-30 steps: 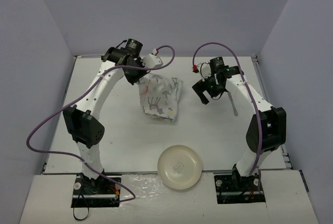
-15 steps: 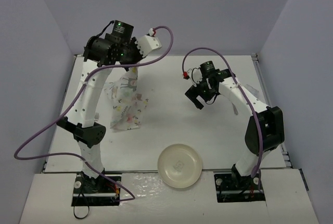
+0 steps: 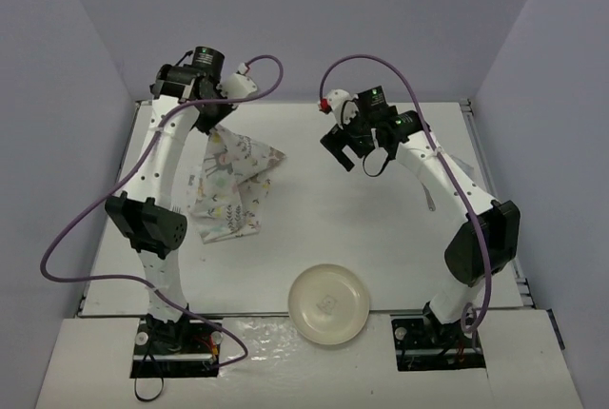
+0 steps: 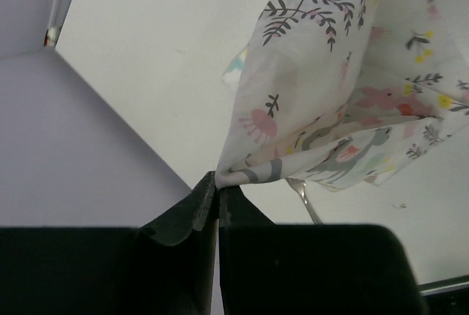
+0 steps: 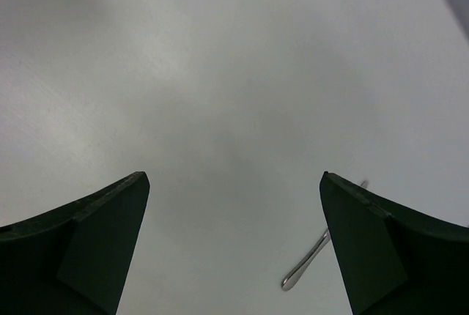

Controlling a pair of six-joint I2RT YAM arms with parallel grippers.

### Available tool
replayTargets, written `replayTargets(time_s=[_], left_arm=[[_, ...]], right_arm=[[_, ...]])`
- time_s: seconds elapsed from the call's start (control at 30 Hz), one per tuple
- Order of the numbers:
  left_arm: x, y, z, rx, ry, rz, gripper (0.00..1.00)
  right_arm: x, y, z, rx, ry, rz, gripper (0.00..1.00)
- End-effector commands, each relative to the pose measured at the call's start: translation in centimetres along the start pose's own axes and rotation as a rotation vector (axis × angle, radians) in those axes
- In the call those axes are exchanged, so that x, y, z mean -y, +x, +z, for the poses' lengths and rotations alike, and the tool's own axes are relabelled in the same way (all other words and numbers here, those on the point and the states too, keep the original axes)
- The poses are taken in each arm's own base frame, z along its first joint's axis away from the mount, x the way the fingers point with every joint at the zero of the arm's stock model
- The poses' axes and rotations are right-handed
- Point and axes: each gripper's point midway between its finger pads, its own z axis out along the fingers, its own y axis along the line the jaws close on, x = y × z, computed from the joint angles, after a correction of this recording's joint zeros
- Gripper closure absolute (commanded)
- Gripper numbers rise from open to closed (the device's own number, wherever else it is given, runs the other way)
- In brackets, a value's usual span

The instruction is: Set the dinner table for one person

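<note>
White dinner table [image 3: 381,238] spans my view under both arms. Left gripper [image 4: 217,187] pinches a placemat [image 3: 233,190] corner at 10 o'clock. Right gripper [image 5: 233,179] is spread wide and empty at 1. Plate [image 3: 329,304] at 6.

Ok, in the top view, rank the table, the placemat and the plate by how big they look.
1. dinner table, by far.
2. placemat, narrowly; its held corner is up in the air, nearer the camera, so this rank is unsure.
3. plate.
</note>
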Motion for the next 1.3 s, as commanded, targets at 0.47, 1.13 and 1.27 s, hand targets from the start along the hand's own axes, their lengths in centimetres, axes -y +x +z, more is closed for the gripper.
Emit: replayTargets(time_s=[0.47, 1.13, 1.27], left_arm=[[0.5, 12.0, -4.2, -0.161, -0.003, -0.210, 1.00], [2.6, 12.8, -3.4, -0.156, 0.104, -0.253, 1.00], [3.0, 13.1, -3.7, -0.153, 0.109, -0.260, 1.00]], right_arm=[[-15.4, -15.2, 4.0, 0.317, -0.258, -0.252, 0.00], [-26.9, -19.6, 5.7, 0.398, -0.429, -0.346, 0.00], [-28.6, -17.6, 8.8, 0.336, -0.489, -0.327, 0.00]])
